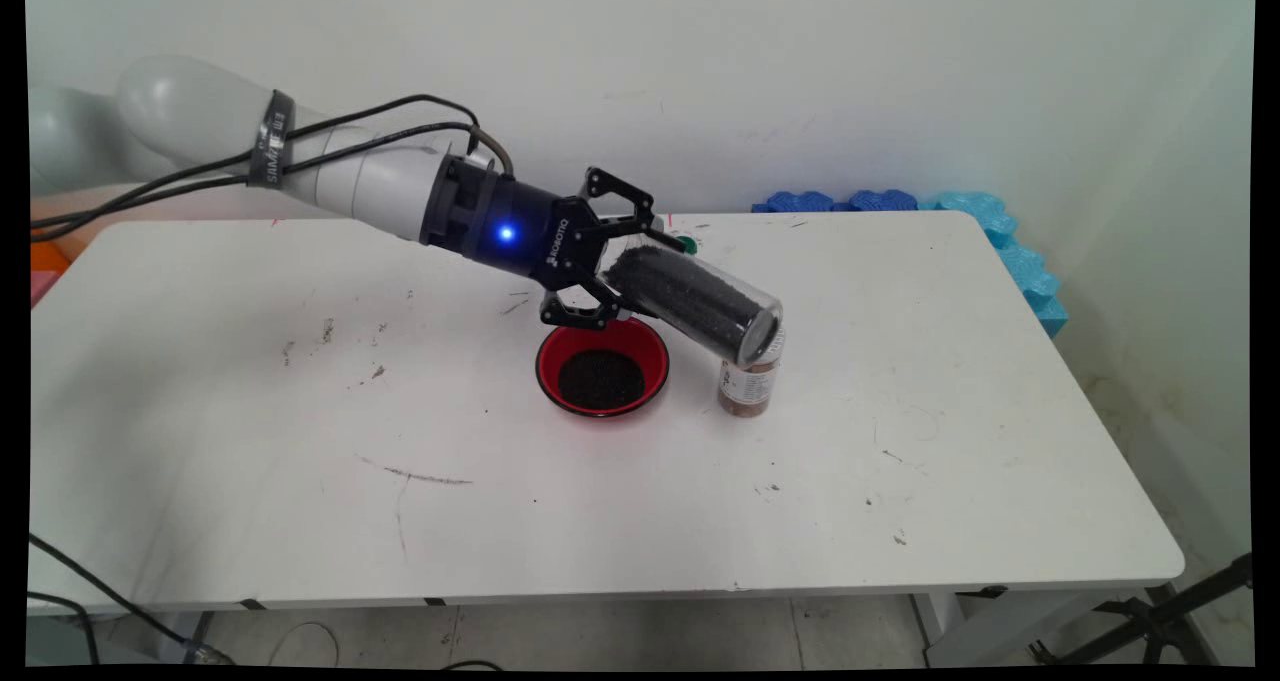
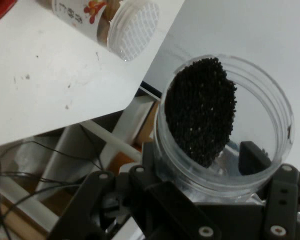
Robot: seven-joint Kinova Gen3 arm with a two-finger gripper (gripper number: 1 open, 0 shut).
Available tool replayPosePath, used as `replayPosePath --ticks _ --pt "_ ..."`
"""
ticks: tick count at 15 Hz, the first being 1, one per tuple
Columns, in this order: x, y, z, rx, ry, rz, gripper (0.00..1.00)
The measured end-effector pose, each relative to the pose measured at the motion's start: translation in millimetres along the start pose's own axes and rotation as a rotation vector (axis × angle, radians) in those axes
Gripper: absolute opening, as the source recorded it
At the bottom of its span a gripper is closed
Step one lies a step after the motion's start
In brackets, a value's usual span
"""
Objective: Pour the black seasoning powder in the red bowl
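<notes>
A clear jar of black grains is clamped, tilted, between the fingers at frame centre, above a red bowl.

Readable lettering: one brand name
ROBOTIQ runs in white along the black gripper body; the label on the small jar just beyond it cannot be read

The tilted clear jar hides the spice bottle's top; its label is too small to read.
</notes>
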Motion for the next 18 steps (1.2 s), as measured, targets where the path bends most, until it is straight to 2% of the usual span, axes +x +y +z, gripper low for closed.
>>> replayPosePath --ticks 6,13,18 --pt "-6 7 0 0.027 -0.001 0.217 0.0" --pt "-20 21 -1 0.065 -0.001 0.581 0.0" --pt "-27 29 -2 0.089 0.003 0.786 0.0"
